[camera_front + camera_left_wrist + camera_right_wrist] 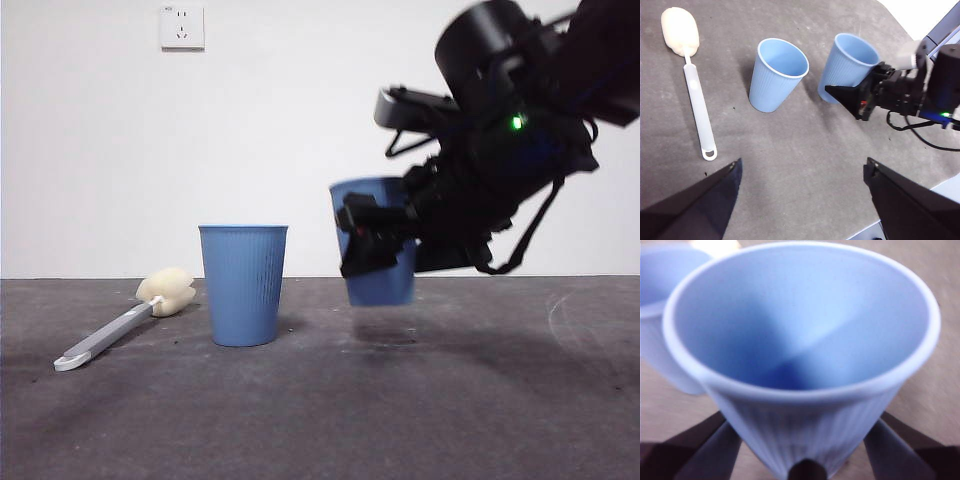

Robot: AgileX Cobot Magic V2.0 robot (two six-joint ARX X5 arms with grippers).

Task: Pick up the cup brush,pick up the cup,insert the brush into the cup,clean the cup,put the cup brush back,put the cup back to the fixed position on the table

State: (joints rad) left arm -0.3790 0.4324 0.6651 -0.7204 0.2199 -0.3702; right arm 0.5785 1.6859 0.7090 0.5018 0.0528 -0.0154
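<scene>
On the left of the table [300, 420], the cup brush [125, 320] lies flat, its sponge head toward the back edge. Just beside it a second cup [243, 284] stands upright near the middle. Further right, the right gripper [385, 240] clamps its jaws on the cup [378, 270], holding it tilted and clear of the surface. The left gripper [800, 200] hangs above the near side, jaws spread wide and holding nothing.

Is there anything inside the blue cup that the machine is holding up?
Nothing shows inside the held cup: the right wrist view looks into it and sees only bare blue walls and bottom. The right gripper clamps it from outside. The cup brush lies on the table.
</scene>
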